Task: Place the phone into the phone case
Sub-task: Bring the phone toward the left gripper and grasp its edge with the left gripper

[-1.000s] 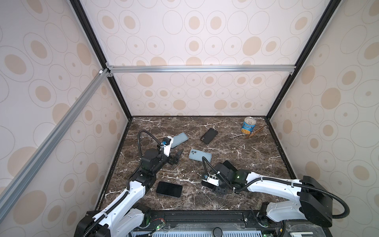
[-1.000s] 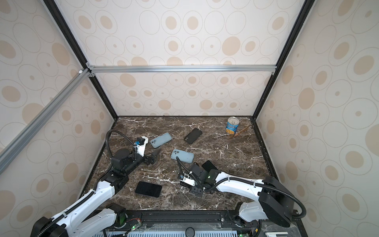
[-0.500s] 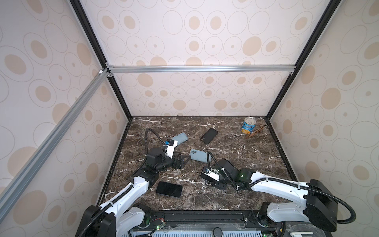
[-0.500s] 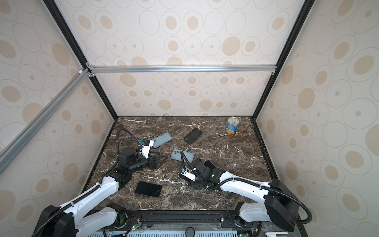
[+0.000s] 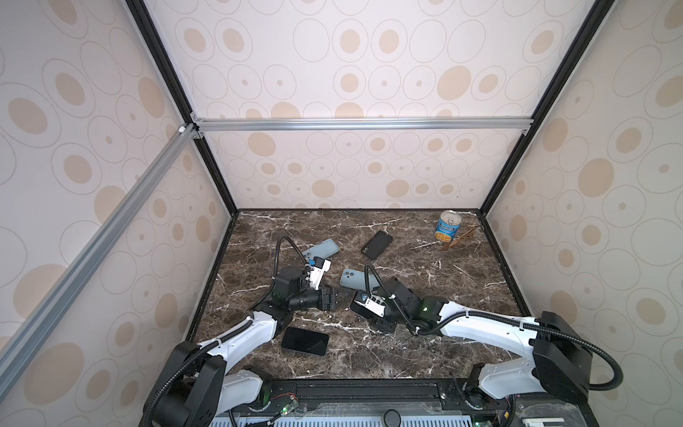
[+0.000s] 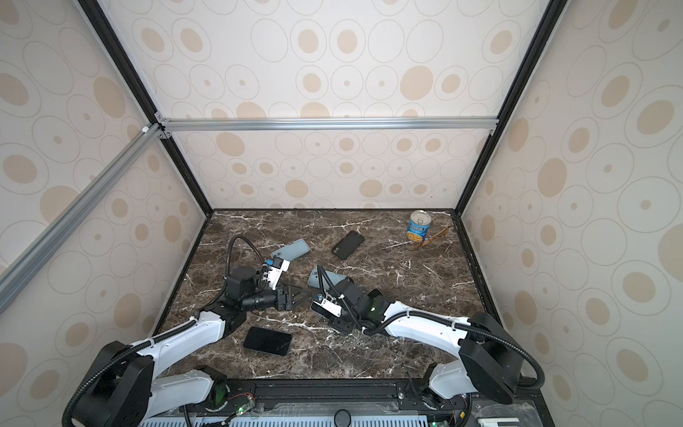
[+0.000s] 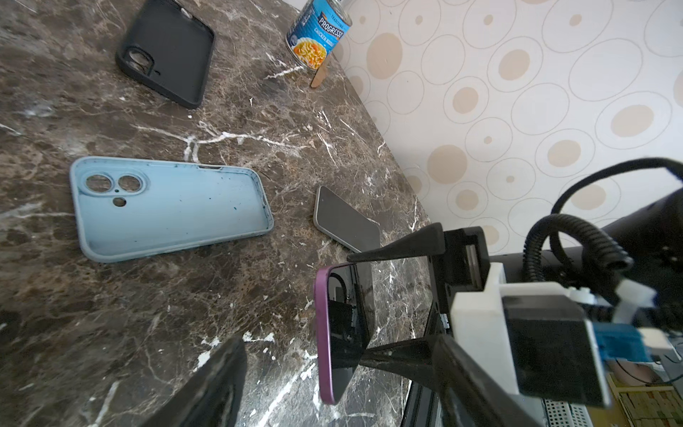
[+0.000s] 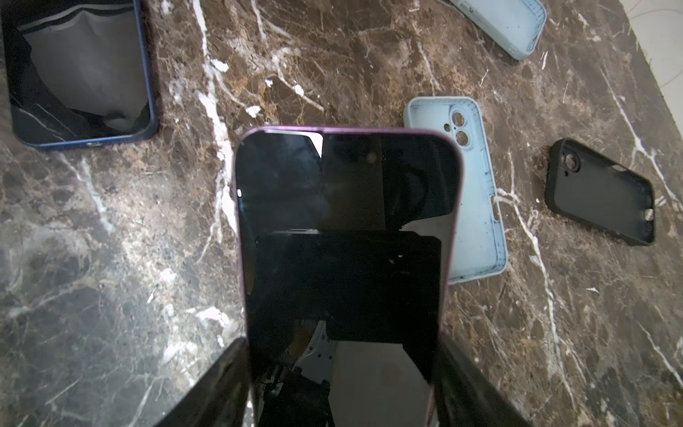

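A purple-rimmed phone (image 8: 347,229) with a dark screen is lifted off the table, and my right gripper (image 8: 340,388) is shut on its long edges. The left wrist view shows the phone (image 7: 338,325) edge-on. Its free end is still short of the spread fingers of my open left gripper (image 7: 340,392), and neither finger touches it. In both top views the two grippers meet near the table's middle, left gripper (image 5: 332,297) facing right gripper (image 5: 364,307). An empty light blue phone case (image 7: 166,207) lies open side up just behind them, also seen as light blue phone case (image 8: 476,207).
A black case (image 5: 377,244) and a second light blue case (image 5: 321,249) lie farther back. A dark blue phone (image 5: 305,341) lies near the front and a grey phone (image 7: 345,223) lies by the right arm. A soup can (image 5: 448,231) stands back right.
My left gripper swung right to face the right gripper and its fingers narrowed a little. My right gripper carried the phone leftward toward it.
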{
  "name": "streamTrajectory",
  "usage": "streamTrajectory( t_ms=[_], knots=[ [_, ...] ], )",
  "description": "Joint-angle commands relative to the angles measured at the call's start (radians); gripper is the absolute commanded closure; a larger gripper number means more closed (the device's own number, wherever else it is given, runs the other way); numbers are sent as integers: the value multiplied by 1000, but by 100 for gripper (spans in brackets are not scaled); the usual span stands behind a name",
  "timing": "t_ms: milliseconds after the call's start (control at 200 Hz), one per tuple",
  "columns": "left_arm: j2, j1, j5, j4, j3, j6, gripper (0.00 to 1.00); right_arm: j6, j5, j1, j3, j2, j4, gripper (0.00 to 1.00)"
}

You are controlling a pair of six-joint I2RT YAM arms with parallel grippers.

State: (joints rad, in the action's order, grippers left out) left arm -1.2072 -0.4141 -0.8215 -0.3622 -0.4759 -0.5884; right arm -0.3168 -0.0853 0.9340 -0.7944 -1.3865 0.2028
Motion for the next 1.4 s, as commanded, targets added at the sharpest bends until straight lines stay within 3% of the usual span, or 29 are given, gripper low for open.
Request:
streamTrajectory(
  t_ms=[0, 825, 1130, 1395],
  knots=[
    [-12, -10, -23, 13, -32, -12, 21, 15, 13, -4, -36, -10, -67, 40],
    [-93, -16, -73, -16, -38, -30, 35, 31, 23, -4, -33, -28, -123, 39],
    [-117, -23, -89, -17, -44, -34, 47, 9, 85, -3, -24, -16, -136, 39],
    [-154, -26, -132, -31, -55, -53, 65, -21, 104, 2, -23, -5, -149, 39]
  ],
)
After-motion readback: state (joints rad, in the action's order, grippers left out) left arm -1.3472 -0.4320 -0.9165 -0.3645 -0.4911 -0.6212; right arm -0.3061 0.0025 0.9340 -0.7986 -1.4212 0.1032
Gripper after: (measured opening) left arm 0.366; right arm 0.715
